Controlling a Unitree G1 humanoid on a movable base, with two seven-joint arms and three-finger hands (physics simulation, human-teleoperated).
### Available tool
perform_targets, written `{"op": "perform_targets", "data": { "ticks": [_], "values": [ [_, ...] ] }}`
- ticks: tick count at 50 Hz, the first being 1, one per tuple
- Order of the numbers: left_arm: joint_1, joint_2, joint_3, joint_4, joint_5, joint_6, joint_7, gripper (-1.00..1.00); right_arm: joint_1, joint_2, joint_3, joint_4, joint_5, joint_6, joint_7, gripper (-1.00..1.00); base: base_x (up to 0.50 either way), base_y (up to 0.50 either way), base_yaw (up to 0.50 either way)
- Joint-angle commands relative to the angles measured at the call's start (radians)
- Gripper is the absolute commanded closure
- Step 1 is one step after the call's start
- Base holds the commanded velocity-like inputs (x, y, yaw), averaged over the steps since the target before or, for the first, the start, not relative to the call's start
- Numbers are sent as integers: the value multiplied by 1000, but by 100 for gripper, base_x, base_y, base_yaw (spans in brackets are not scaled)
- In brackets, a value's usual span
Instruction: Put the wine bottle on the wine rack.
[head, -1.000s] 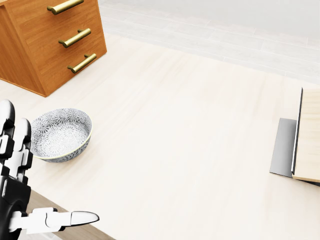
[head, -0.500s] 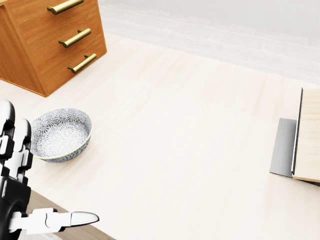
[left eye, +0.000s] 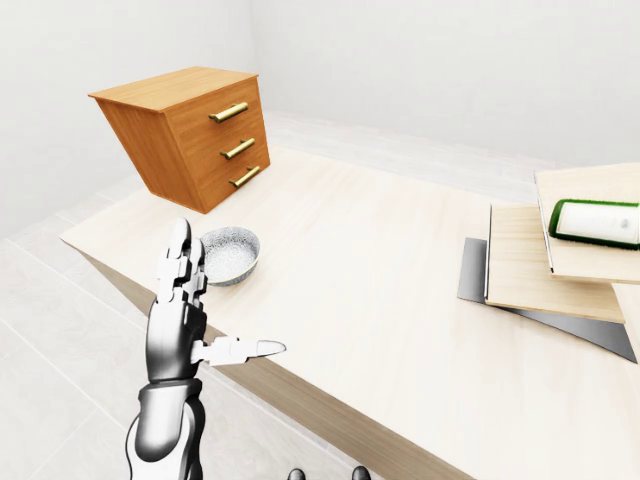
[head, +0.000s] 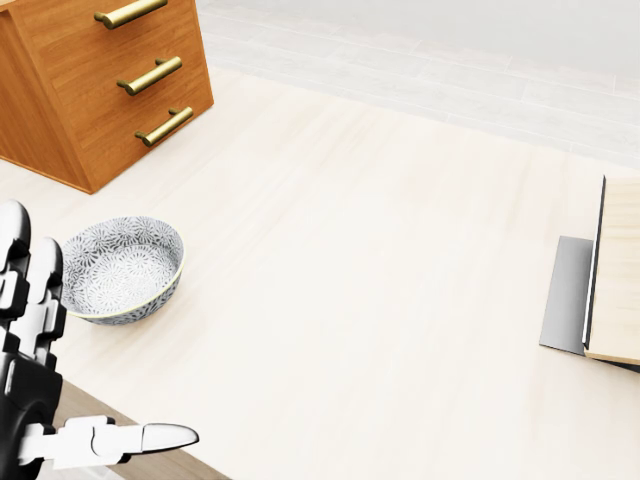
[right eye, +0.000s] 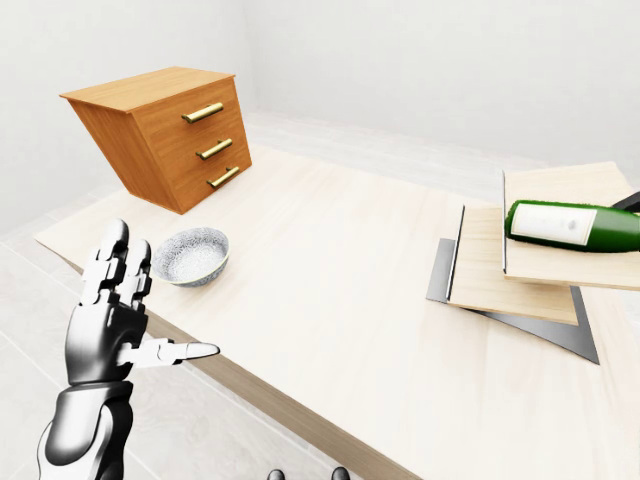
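Note:
The green wine bottle (right eye: 575, 226) with a white label lies on its side on the upper of two stacked wooden boards (right eye: 510, 275) at the right edge of the right-eye view. These boards rest on a grey base (right eye: 545, 330). Whether this stand is the wine rack I cannot tell. My left hand (right eye: 160, 295) is raised at the table's near left edge, open, fingers upright and thumb pointing right, holding nothing. It is far from the bottle. Of my right hand only a black finger shows, at the right edge by the bottle.
A patterned grey bowl (right eye: 191, 255) sits on the pale wooden table (right eye: 340, 270) just beyond my left hand. A tilted orange chest of drawers (right eye: 160, 135) with brass handles stands at the upper left. Two dark tips (left eye: 290, 473) poke up at the bottom edge.

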Motion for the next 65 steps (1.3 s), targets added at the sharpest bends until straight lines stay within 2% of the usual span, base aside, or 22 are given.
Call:
{"op": "perform_targets", "data": {
  "ticks": [1,28,44,54,65],
  "values": [
    [-2,0,-2,4,2,0,1,-100,24,-4,-8,5,2,0,6,-100,0,0,0],
    [0,1,-4,-4,2,0,3,-100,80,-32,-32,-6,12,0,20,-100,0,0,0],
    [-1,1,-1,-5,1,0,0,-100,161,-86,-94,-73,55,0,13,-100,0,0,0],
    [-3,1,-11,-33,7,0,0,-100,243,-148,-195,-192,116,0,-34,-100,0,0,0],
    [2,1,-15,-60,7,0,-2,-100,319,-165,-346,-415,163,0,-129,-100,0,0,0]
  ]
}}
